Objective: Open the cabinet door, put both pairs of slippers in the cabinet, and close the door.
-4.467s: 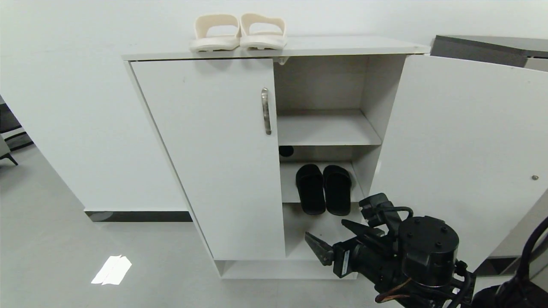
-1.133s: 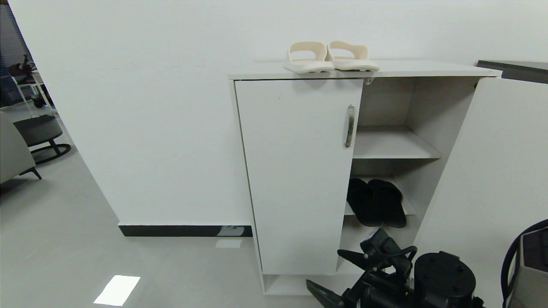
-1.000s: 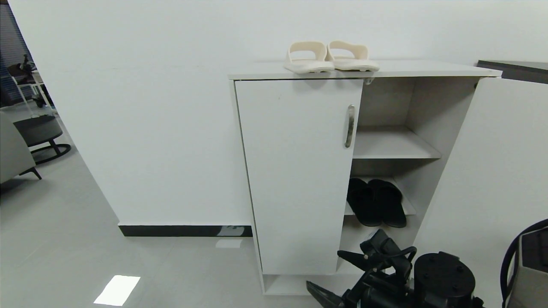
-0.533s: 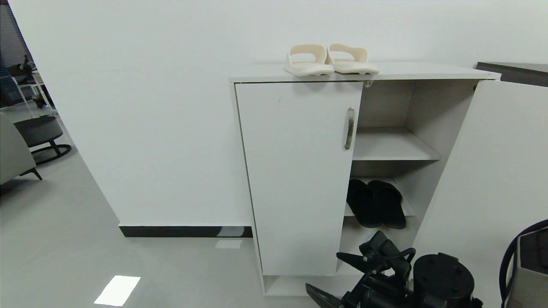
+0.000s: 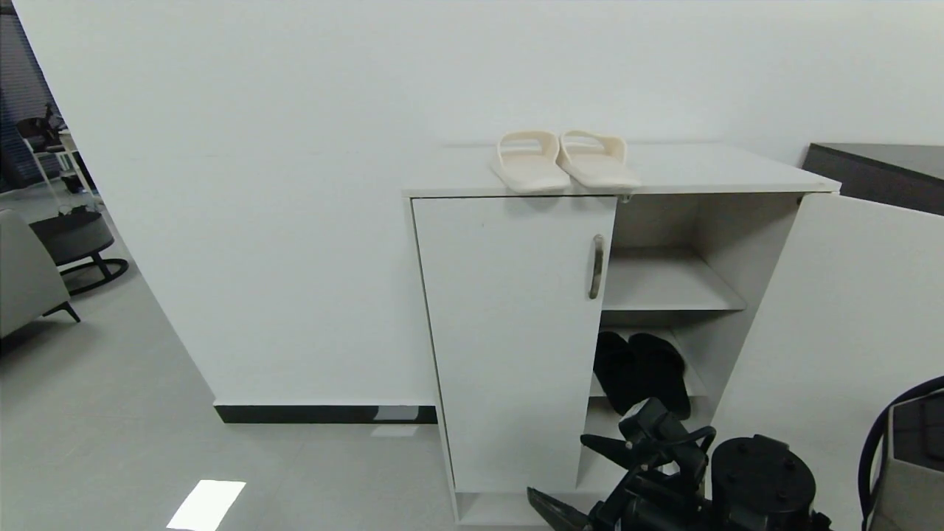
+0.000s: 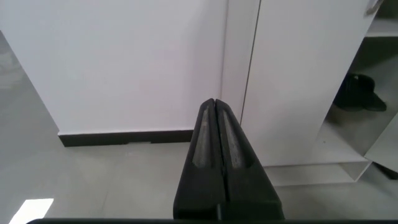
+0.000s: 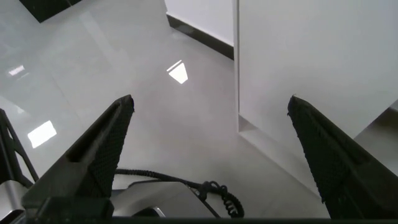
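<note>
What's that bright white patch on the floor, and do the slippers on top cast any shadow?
Head view: the bright patch looks like lamp glare on the glossy floor; the cream slippers throw a faint shadow onto the closed door beneath. Right wrist view: similar glare spots on the floor.

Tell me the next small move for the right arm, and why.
Probably raise the open right gripper toward the cream slippers on the cabinet top. The right door already stands open and the black slippers lie on a shelf inside, so only the cream pair is left outside. The gripper sits low, near the cabinet's foot, well below them.
</note>
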Controlling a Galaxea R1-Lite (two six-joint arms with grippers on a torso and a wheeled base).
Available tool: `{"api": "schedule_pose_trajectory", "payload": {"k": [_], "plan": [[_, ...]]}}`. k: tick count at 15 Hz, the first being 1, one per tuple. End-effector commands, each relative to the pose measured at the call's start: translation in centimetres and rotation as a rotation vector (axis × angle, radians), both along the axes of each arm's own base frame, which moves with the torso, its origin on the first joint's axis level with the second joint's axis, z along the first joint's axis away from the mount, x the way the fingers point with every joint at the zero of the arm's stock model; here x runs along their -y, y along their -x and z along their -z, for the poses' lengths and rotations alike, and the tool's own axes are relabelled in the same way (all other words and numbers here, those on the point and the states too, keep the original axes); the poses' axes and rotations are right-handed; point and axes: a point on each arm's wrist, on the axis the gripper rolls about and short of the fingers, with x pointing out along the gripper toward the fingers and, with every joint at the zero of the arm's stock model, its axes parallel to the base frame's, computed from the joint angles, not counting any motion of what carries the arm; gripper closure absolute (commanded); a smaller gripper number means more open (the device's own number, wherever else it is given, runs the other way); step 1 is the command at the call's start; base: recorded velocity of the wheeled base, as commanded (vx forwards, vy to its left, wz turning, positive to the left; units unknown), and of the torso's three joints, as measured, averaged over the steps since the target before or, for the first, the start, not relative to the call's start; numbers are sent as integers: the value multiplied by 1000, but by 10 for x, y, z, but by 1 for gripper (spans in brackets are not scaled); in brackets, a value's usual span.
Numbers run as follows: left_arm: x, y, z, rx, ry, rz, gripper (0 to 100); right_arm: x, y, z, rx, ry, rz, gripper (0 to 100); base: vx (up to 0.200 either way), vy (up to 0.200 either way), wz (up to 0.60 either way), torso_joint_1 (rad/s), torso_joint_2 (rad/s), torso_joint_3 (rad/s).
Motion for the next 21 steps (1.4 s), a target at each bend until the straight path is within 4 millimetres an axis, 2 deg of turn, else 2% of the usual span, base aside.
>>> {"api": "schedule_pose_trajectory", "payload": {"k": [1,11,21], "plan": [[0,0,0,-1,0,1,100,0,0,0,0,1,2,0,0,0,0,168,-471,-305],[0,0,0,-1,0,1,100,2,-3,-1,14,6,9,0,0,0,0,200,-484,-281],[0,0,0,-1,2,-2,100,2,-3,0,11,9,11,0,0,0,0,249,-540,-294]]}}
